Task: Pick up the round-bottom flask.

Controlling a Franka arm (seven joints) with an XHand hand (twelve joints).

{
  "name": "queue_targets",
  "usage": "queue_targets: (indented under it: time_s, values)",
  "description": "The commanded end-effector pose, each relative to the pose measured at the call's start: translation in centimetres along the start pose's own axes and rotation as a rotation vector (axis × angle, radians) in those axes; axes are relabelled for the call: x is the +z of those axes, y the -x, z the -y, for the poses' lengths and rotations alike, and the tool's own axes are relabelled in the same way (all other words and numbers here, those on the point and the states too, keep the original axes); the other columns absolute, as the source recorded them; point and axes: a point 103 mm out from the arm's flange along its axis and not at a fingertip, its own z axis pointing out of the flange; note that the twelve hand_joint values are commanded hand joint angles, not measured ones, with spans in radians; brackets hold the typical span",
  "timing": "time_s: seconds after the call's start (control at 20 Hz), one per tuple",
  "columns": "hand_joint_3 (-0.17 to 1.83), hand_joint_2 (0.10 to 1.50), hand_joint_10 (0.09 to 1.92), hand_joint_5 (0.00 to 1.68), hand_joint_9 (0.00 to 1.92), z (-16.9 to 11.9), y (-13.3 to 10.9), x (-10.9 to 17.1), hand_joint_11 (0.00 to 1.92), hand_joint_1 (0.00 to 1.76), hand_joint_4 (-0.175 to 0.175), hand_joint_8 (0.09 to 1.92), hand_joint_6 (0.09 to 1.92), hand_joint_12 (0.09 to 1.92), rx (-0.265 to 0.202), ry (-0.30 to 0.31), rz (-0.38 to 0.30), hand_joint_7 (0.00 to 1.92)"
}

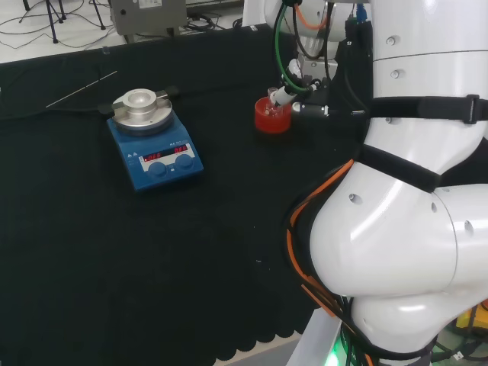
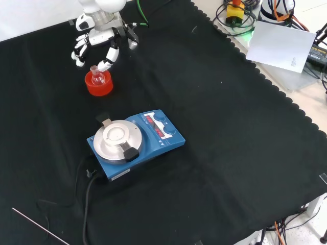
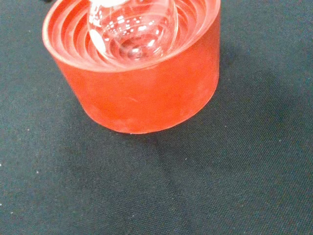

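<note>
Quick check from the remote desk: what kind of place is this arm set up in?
Probably a chemistry lab bench rigged for robot trials: a round-bottom flask sits in a red ribbed stand, a blue hotplate stirrer stands on the black cloth, and the hand hovers over the flask.

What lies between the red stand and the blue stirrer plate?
Only bare black cloth in the front view, between red stand and stirrer plate.

Front view: arm (image 2: 104, 6) enters from the top, wrist pointing down. Hand (image 2: 97, 38) hangs below it, palm down, fingers (image 2: 78, 51) spread and slightly bent, thumb (image 2: 111, 57) angled down apart from them. Nothing held.
</note>
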Motion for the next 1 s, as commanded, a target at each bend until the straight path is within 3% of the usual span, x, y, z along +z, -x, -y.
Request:
queue_targets:
  time_s: [0.05, 0.7, 1.0]
  values:
    - [0.57, 0.77, 0.70, 0.63, 0.23, 0.0, 0.1, 0.1, 0.00, 0.88, -0.057, 0.65, 0.11, 1.25, 0.001, -0.002, -0.001, 0.14]
    - [0.62, 0.75, 0.69, 0.66, 0.24, 0.2, -1.6, 0.2, 0.00, 0.88, -0.060, 0.64, 0.18, 1.26, -0.030, 0.009, -0.007, 0.14]
    - [0.66, 0.74, 0.69, 0.58, 0.24, 0.7, -3.4, 1.1, 0.00, 0.88, -0.063, 0.64, 0.65, 1.27, -0.031, 0.017, 0.003, 0.15]
